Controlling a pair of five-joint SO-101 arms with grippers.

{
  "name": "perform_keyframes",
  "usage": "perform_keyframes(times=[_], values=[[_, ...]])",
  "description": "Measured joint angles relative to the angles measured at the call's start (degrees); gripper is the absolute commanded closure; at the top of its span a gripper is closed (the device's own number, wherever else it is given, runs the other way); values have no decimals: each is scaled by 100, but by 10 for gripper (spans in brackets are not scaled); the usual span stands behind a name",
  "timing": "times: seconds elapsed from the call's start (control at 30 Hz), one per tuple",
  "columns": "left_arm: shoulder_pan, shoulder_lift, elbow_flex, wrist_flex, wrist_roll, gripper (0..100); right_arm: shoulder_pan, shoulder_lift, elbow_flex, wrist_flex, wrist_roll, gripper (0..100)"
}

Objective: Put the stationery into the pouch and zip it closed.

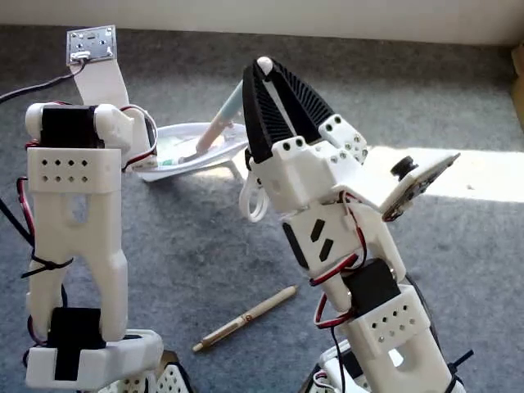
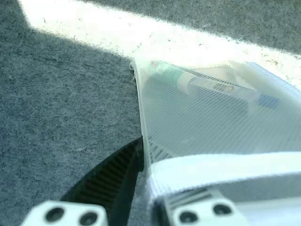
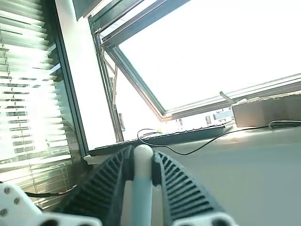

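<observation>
A clear mesh pouch is held up above the grey carpet at the back, beside the left arm. My left gripper is shut on the pouch's near edge. Inside lies a green-capped marker. A light blue pen sticks up at a slant out of the pouch mouth. My right gripper is raised above the carpet with its fingers pointing up and back, shut on the light blue pen whose rounded end pokes past the fingertips. A wooden pencil lies loose on the carpet in front.
A white loop hangs by the right arm's wrist. A sunlit patch crosses the carpet at the right. The left arm's camera board stands at the back left. Open carpet stretches between the two arms.
</observation>
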Motion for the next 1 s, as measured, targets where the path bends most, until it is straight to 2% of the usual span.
perform_keyframes(times=[0.27,0.43,0.83,1.0], values=[[0,0,0,0,0,994,-167,615,501,-1204,44,995],[-9,0,0,0,0,994,-167,730,932,-1380,53,995],[-62,0,0,0,0,994,-264,730,1644,-1354,53,995],[-62,0,0,0,0,994,-396,730,1618,-158,53,995]])
